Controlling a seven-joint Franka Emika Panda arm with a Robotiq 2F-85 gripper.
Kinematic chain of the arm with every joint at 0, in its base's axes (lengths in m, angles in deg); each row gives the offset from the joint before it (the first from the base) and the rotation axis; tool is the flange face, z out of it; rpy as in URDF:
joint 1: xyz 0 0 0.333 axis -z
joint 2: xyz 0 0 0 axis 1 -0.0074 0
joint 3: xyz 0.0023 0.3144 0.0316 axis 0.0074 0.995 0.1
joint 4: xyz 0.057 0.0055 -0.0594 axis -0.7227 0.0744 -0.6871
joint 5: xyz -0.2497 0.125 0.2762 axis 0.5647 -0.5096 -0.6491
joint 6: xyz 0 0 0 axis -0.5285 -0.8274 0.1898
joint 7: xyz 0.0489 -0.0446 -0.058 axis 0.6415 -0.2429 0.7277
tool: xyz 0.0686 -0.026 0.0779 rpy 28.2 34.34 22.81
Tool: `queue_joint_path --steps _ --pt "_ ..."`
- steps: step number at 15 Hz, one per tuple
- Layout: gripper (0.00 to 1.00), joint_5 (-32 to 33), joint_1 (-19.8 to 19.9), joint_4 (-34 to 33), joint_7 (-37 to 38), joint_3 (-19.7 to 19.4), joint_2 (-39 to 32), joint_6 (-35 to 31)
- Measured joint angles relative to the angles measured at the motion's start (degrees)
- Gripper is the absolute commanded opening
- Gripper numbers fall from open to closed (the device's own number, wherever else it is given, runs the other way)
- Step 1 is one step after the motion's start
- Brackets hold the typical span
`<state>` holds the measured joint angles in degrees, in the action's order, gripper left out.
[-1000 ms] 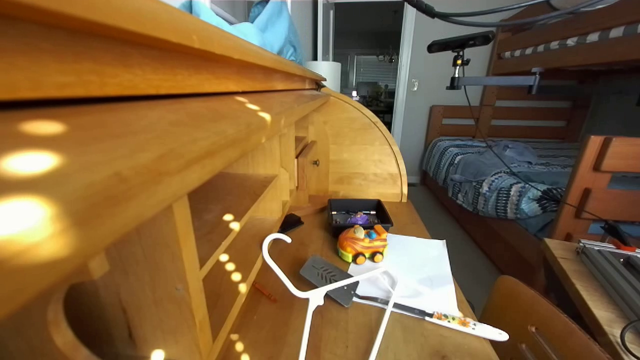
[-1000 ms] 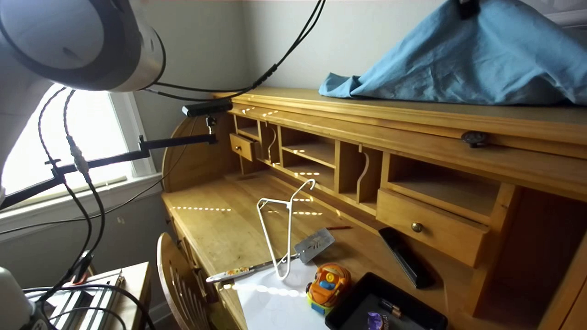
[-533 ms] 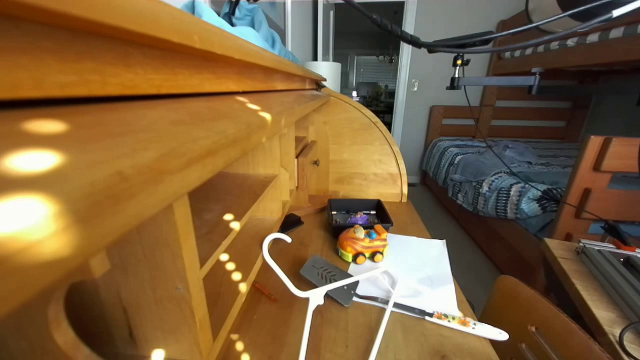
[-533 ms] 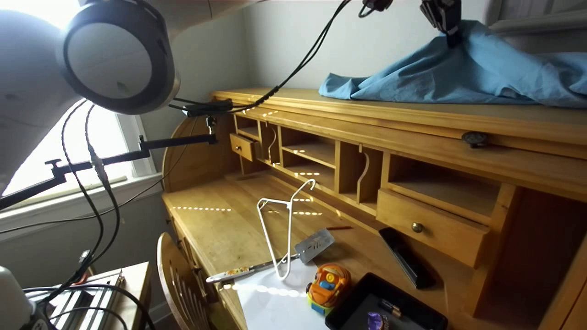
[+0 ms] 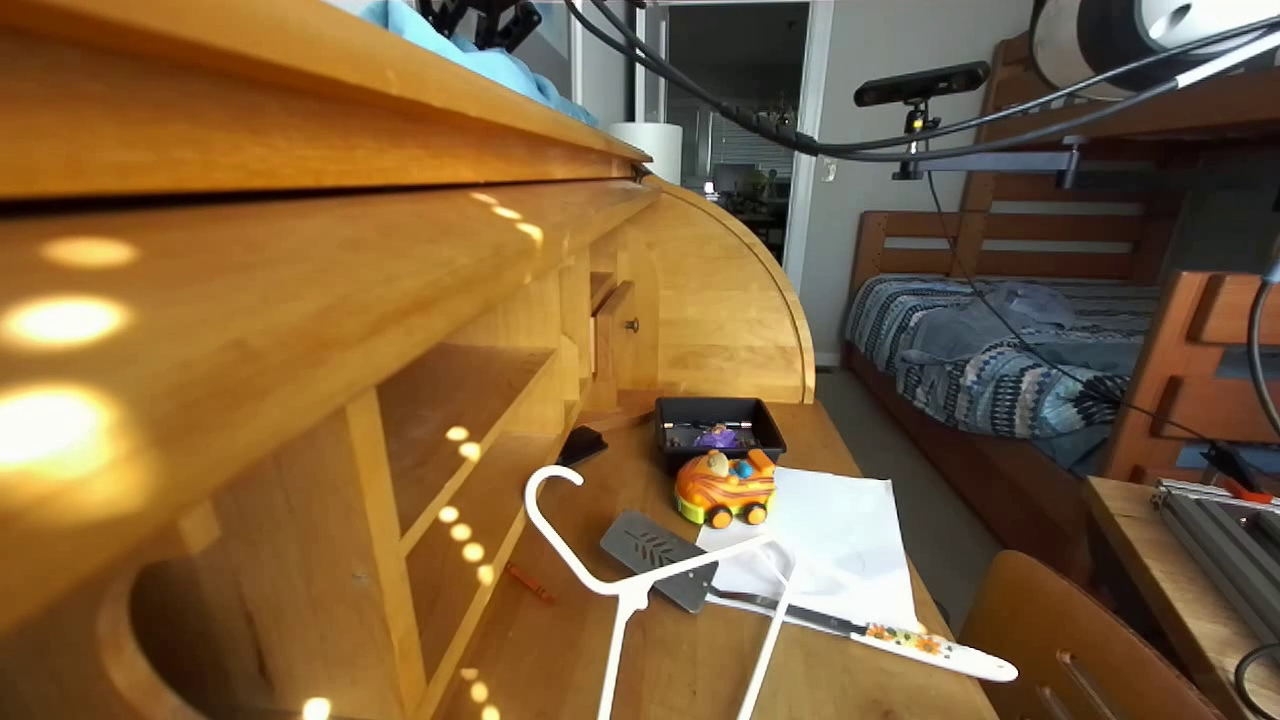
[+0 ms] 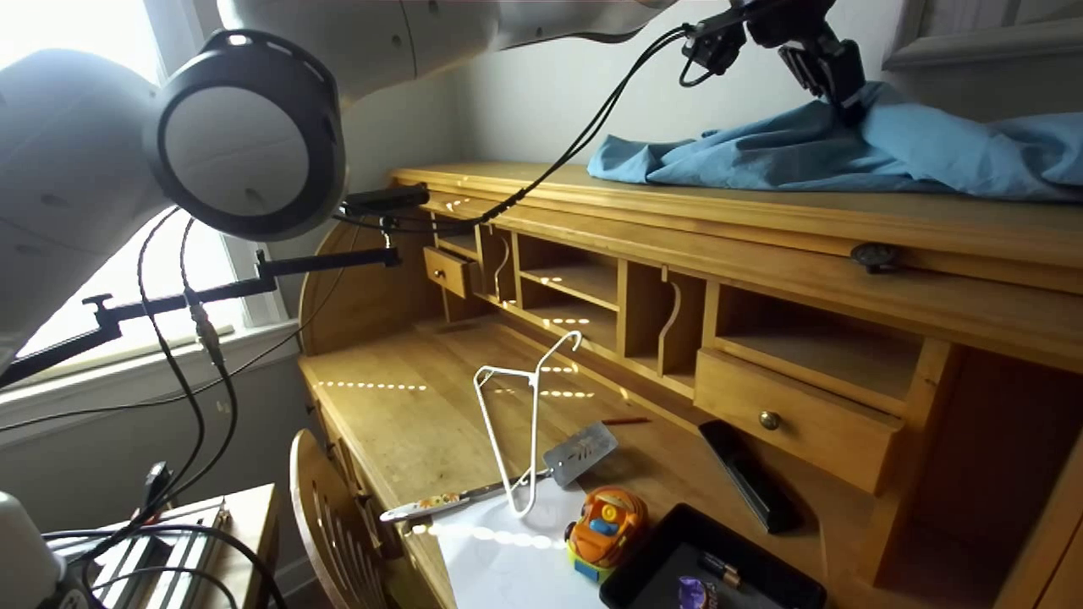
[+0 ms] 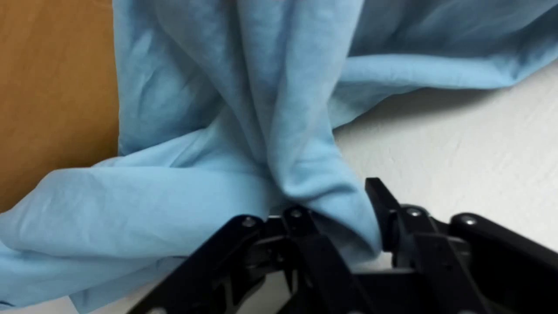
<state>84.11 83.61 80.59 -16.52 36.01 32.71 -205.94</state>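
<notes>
A light blue cloth [image 6: 744, 156] lies rumpled on top of the wooden desk hutch, and its upper edge also shows in an exterior view [image 5: 505, 72]. My gripper [image 7: 335, 204] is low over it, jaws parted, with a loose fold of the cloth [image 7: 174, 213] between them. The right finger [image 7: 381, 198] stands beside the fold's edge; the tip of the left one is hidden behind cloth. In an exterior view the black gripper [image 6: 833, 100] points down into the heap, its lower end touching the fabric.
Below, on the desktop [image 6: 398, 406], are a white hanger [image 6: 535, 423], a spatula [image 6: 579, 452], an orange toy car [image 6: 606, 526], a black tray [image 6: 795, 584], white paper [image 6: 499, 567] and a black case [image 6: 749, 478]. A wall rises behind the hutch. Cables [image 5: 740, 115] hang from the arm.
My gripper has come down toward the hutch top, and the raised peak of cloth has sunk into a lower heap. Its jaws now stand apart around the fold. Items on the desktop have not moved.
</notes>
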Motion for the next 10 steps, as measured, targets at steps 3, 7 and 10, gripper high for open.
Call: queue_joint_path --steps 3,7,10 --pt "0.90 1.27 0.06 -0.54 0.38 -1.89 1.78 -1.13" --pt "1.00 3.76 0.64 -0.77 4.81 -5.46 5.41 -0.84" --pt "1.00 5.55 1.38 -0.77 9.02 -7.67 7.10 2.01"
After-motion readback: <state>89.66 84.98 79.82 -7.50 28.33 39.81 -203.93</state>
